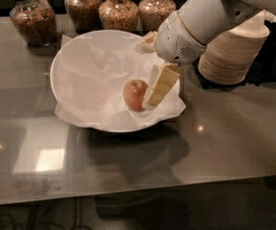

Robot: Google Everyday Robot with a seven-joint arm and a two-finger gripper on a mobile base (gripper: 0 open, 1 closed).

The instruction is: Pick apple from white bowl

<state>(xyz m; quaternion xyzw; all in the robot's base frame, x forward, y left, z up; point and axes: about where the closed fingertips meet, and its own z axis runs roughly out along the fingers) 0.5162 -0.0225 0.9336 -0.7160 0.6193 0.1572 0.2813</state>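
Note:
The apple (pixel 134 94), reddish-orange with a yellowish patch, lies in the right half of the wide white bowl (pixel 63 56), on its crinkled white paper lining. My gripper (pixel 153 98) reaches down over the bowl from the upper right, at the end of the white arm (pixel 200 18). Its cream-coloured tip is still above the apple, overlapping its right edge in view. The apple rests on the paper.
Several glass jars of grain (pixel 32 20) stand along the back edge behind the bowl. A tall stack of tan plates (pixel 231 54) stands just right of the bowl, under the arm. The grey glossy table (pixel 128 166) stretches toward the front.

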